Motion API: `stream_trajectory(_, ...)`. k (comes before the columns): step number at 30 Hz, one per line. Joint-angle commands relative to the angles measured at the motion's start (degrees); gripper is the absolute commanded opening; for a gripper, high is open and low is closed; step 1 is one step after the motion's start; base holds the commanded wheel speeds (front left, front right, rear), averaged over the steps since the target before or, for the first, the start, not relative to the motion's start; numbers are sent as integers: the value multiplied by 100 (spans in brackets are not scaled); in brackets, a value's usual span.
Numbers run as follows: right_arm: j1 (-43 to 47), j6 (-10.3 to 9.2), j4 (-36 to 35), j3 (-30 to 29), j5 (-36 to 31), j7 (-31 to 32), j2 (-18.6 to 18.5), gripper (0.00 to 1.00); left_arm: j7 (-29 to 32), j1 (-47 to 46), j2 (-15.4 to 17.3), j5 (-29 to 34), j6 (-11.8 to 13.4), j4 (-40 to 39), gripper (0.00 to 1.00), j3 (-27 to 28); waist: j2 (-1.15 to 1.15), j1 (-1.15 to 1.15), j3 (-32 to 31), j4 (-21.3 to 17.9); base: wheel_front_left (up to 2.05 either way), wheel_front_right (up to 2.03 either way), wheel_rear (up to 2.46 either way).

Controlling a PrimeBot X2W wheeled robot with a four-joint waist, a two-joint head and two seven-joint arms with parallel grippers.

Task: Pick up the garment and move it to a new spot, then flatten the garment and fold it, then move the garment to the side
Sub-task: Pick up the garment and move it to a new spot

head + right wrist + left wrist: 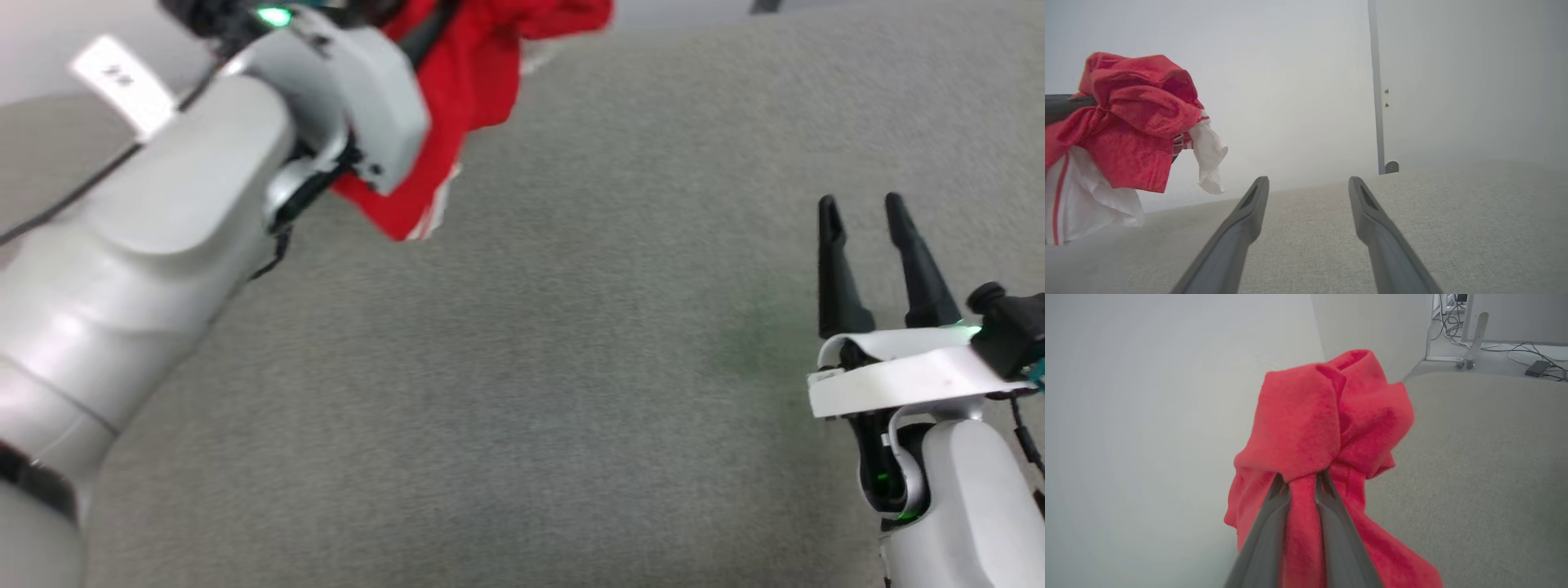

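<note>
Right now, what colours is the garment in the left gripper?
Garment: red body, white sections with red stripes. Clearest in right wrist view.

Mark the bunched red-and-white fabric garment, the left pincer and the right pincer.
bunched red-and-white fabric garment (1139,118): right wrist view, red upper folds.
left pincer (1301,478): left wrist view, between fingertips clamping the garment.
right pincer (860,204): head view, between its open fingertips.

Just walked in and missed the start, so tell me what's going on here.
The robot's left gripper is shut on the garment, a red shirt with white sleeves, holding it bunched up over the far side of the grey surface. The right gripper hovers open and empty over its right side. Nothing is flattened or folded yet.
</note>
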Motion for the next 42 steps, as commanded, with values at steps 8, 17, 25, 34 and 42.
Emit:
stream_trajectory(8,-43,-8,-276,-134,274,-3,14,100,-443,-506,-487,283,12,-194,0,-613,0,0,703,-836,0,0,0)
stream_trajectory(17,128,-8,-382,-328,512,-3,14,100,4,410,-434,1089,12,-1365,0,-690,0,0,737,-1115,0,0,0)
stream_trajectory(25,218,-8,-365,-299,566,-3,12,100,1235,888,76,1202,13,-2322,0,-691,0,0,682,-1125,0,0,0)
stream_trajectory(34,73,-8,-440,-152,788,-3,12,100,2195,1058,324,1698,13,-2437,0,-693,0,0,867,-1246,0,0,0)
stream_trajectory(42,124,-8,-441,-41,998,-3,12,100,2896,1080,495,1762,13,-2113,0,-714,0,0,1081,-1496,0,0,0)
